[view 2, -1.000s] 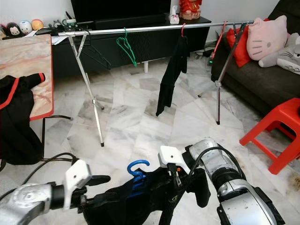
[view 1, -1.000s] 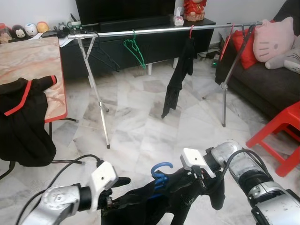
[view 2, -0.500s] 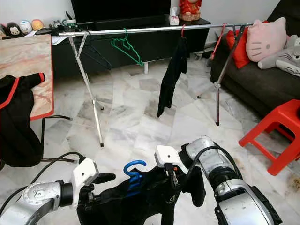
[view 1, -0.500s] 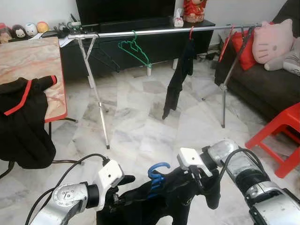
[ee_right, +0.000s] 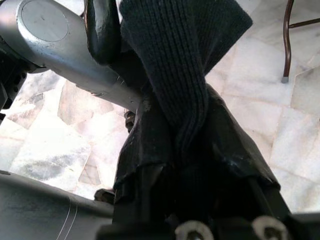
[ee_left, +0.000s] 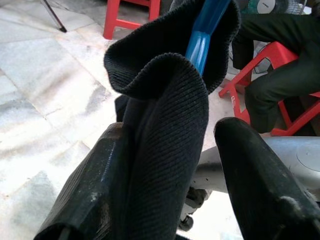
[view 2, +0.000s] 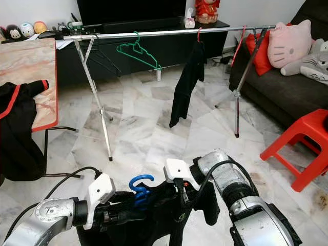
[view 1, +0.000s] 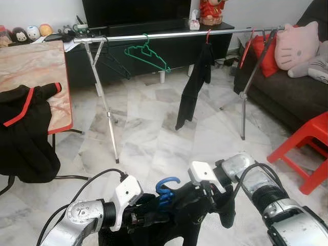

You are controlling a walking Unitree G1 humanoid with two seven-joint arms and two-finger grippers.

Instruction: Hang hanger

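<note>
Hanger [view 1: 166, 187], blue, sits between my grippers, its hook poking up from the black garment [view 1: 177, 215]. My left gripper [view 1: 148, 214] is open around the knit and my right gripper [view 1: 212, 197] pinches it. I'm mid-carry; next, lift toward the rail [view 1: 179, 34] far ahead.

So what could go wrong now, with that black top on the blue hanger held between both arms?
1. The left gripper has only a fold of the black knit garment between its fingers, so the cloth might slip free.
2. The blue hanger rides loosely in the collar and could tip out.
3. The clothes rail stands far across the floor; walking may swing the load.
</note>
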